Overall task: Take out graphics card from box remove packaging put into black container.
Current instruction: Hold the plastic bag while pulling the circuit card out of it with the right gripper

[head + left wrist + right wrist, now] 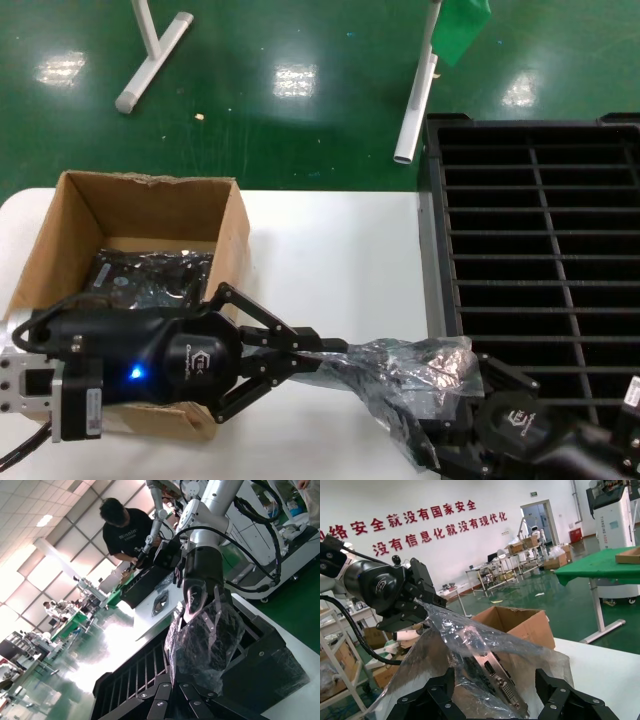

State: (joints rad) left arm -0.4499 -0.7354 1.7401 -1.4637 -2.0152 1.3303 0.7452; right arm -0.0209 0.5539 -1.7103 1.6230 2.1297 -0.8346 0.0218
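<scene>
The crinkly silver packaging [415,372] hangs in the air between my two grippers over the table's front edge. My left gripper [335,352] is shut on the bag's thin left end, which also shows in the left wrist view [196,682]. My right gripper [455,420] is open around the bag's other end. In the right wrist view the dark graphics card [502,682] sits inside the bag [470,645], between the spread fingers [437,692]. The brown box [235,240] stands at the left. The black container [540,230] is at the right.
A second bagged card [150,275] lies in the box behind my left arm. White table legs [415,100] stand on the green floor beyond the table. The white table top [340,260] lies between the box and the container.
</scene>
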